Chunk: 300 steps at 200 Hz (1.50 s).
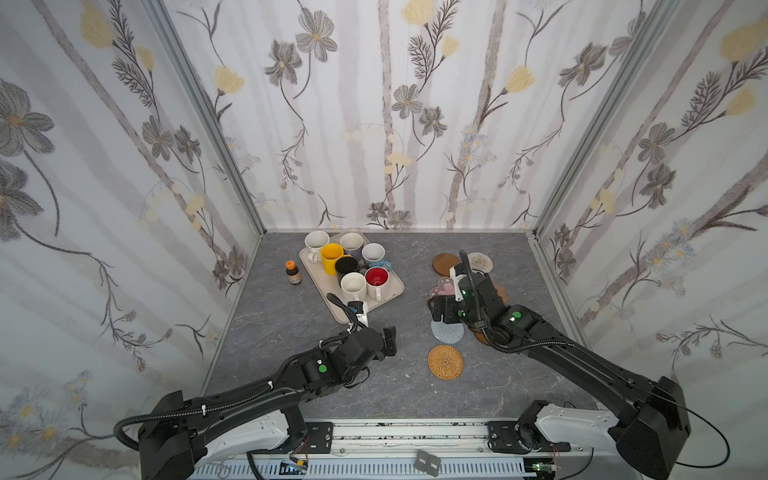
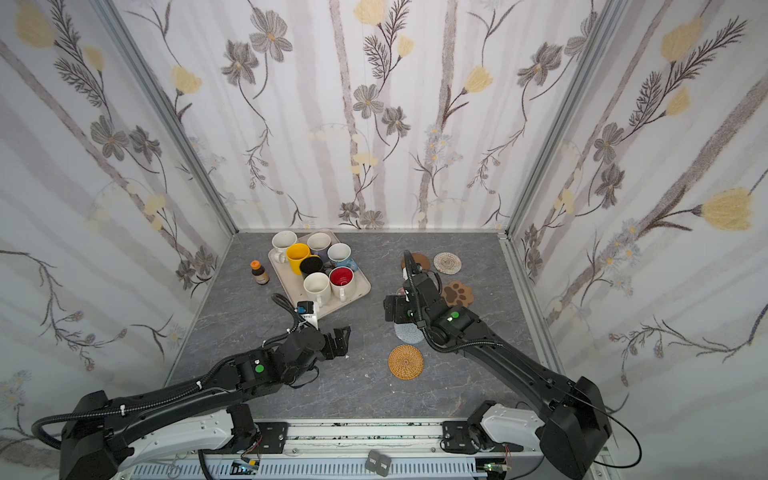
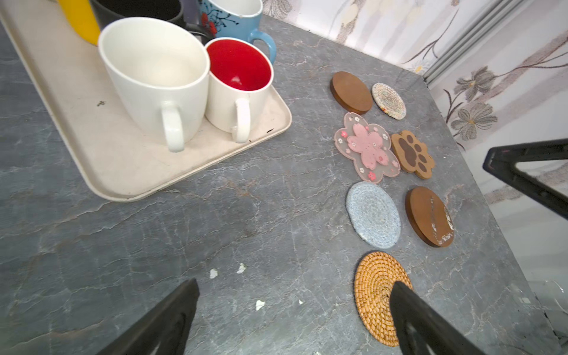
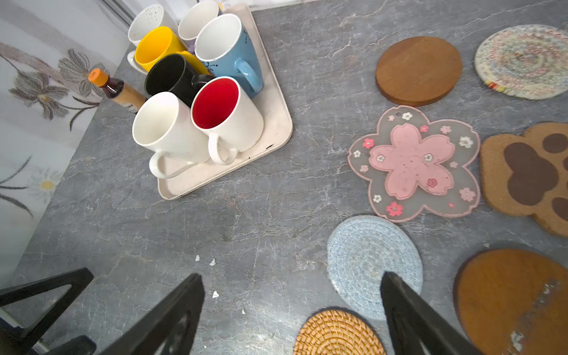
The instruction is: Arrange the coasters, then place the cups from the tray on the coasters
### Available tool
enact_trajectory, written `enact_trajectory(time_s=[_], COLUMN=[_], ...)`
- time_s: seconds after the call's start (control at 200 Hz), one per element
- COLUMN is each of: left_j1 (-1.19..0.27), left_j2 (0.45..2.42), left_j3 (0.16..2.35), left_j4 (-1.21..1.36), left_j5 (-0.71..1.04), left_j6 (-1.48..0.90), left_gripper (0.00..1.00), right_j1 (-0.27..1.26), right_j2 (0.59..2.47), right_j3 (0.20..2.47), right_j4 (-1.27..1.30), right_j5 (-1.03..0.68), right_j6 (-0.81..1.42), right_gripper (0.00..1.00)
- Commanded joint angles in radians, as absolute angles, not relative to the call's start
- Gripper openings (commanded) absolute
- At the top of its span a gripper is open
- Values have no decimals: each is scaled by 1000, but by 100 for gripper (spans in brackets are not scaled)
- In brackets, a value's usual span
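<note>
Grey table | seven coasters flat | mugs crowd beige tray | left gripper, right gripper wide

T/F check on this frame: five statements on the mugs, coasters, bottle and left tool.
1. The red-inside mug stands on the tray. True.
2. The bottle stands on the tray. False: it stands on the table beside it.
3. The left tool holds a mug. False: it is open and empty.
4. The rattan coaster lies on the grey-blue coaster. False: they lie apart, both flat on the table.
5. The blossom coaster lies beside the paw coaster. True.
</note>
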<state>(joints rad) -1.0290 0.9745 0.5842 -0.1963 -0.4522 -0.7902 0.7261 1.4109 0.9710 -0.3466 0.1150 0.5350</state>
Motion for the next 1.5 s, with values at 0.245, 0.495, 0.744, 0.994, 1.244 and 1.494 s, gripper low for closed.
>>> enact_trajectory(time_s=[0.245,0.495,0.744,0.994,1.244,1.494], left_j1=[-863,-789,-763,-738,-709,-681], left_j2=[859,852,920,964,983,995], left_j3=[393,278,248,235,228,229], left_j4=[-170,-58,4,56,82,100], left_j5=[-474,-392,-370,-323,-293,-274], left_j6=[-903,-908,-904,-873,-861,-835], left_gripper=[100,100,100,100,100,100], right_j1=[787,798,807,807,806,804], right_j2=[1718,1905,2032,2141,2245,2324], right_j3=[1177,1326,1428,1524,1638,1709], right_j4=[-266,-270,-265,-277,-316,-345], right_j5=[89,51,7,-20,-16,-5], right_j6=[569,567,566,557,547,542], right_gripper=[85,75,68,59,52,51])
